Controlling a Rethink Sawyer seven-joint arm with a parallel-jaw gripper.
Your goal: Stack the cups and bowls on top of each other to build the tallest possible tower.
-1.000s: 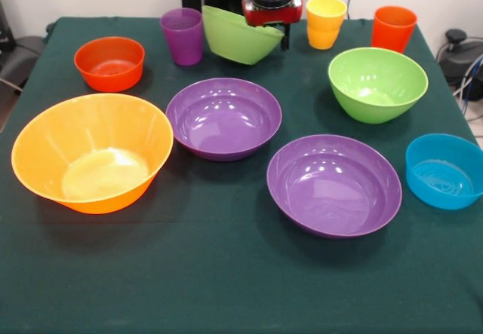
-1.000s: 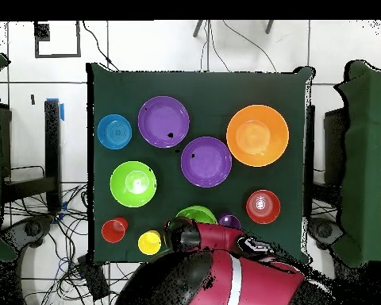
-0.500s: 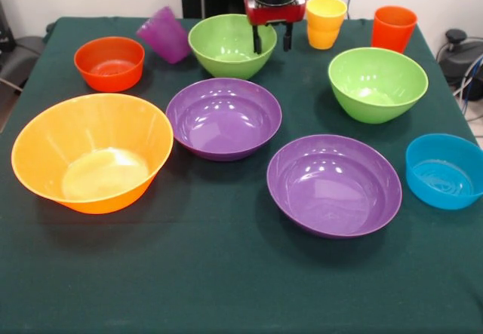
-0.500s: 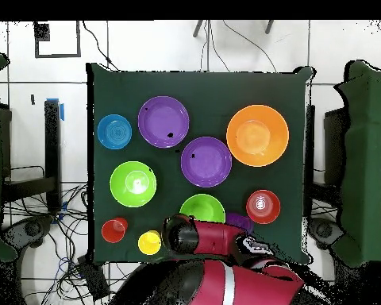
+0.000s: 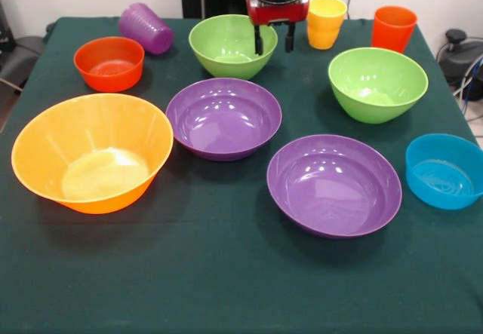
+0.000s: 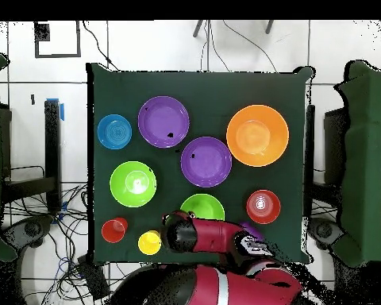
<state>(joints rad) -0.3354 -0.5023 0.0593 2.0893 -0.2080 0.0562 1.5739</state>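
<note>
Gripper (image 5: 272, 39) fingers parted, empty, over green bowl (image 5: 228, 45) rim. Risk: toppled purple cup (image 5: 145, 28) rolls away.

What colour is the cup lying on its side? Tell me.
Purple, ribbed cup; clearest in the front view.

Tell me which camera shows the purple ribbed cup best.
The front view: the purple cup lies on its side, ribs visible, beside the red-orange bowl. Overhead, the arm hides nearly all of it.
</note>
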